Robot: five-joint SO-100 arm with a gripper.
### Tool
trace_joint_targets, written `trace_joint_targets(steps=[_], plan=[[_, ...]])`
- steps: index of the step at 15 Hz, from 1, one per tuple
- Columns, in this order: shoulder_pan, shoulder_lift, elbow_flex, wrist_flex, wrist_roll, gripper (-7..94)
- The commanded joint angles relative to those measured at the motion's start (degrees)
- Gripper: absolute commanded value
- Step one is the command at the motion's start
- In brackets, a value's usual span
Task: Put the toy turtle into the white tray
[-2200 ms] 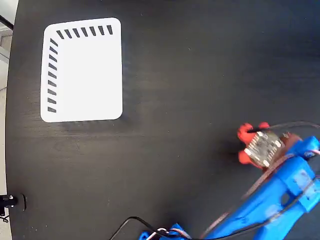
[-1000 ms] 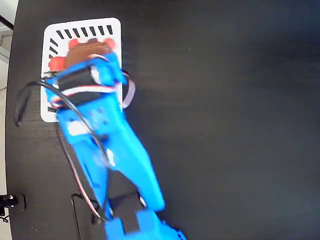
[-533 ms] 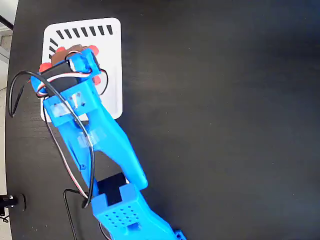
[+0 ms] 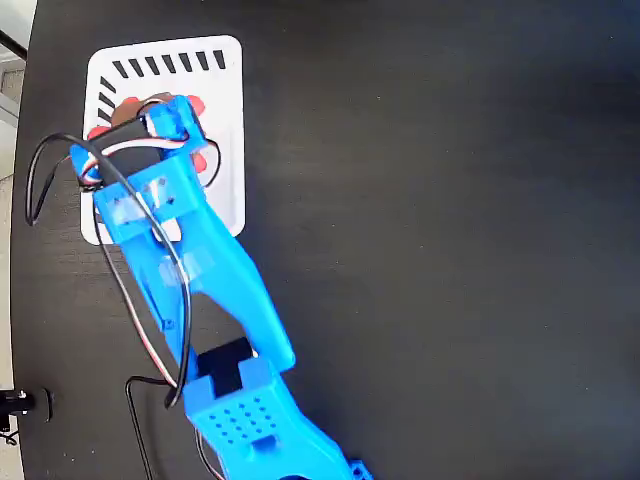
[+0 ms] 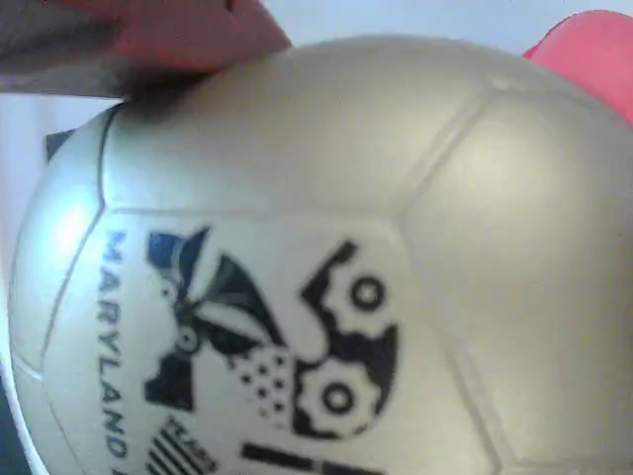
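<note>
The toy turtle (image 5: 326,287) bears "MARYLAND" beside a dark printed emblem on its shell.

Blue arm (image 4: 190,280) slightly farther right over the white tray (image 4: 225,130).

The toy turtle (image 4: 150,108) is seen within the white tray (image 4: 222,130), at the table's (image 4: 450,250) upper left in the fixed view, under the arm (image 4: 190,280)

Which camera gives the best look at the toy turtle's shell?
The wrist view: the toy turtle fills the picture, its shiny shell and printed label readable. In the fixed view the blue arm hides most of it; only red bits show.
</note>
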Motion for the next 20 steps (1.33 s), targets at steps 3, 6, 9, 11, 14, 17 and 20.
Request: trace_joint_targets(steps=[3, 6, 9, 11, 14, 17, 20], plan=[[-0.8, 2.4, 0.4, 0.1, 0.7, 54], [-1.1, 2.1, 2.0, 0.2, 0.7, 64], [-1.4, 2.2, 2.3, 0.4, 1.2, 64], [-1.5, 3.3, 2.0, 0.4, 1.8, 63], [-1.5, 8.3, 0.7, 0.4, 2.0, 37], [-1.3, 13.5, 1.0, 0.4, 1.9, 0], [-0.3, 27.1, 11.5, -5.7, 3.2, 0]])
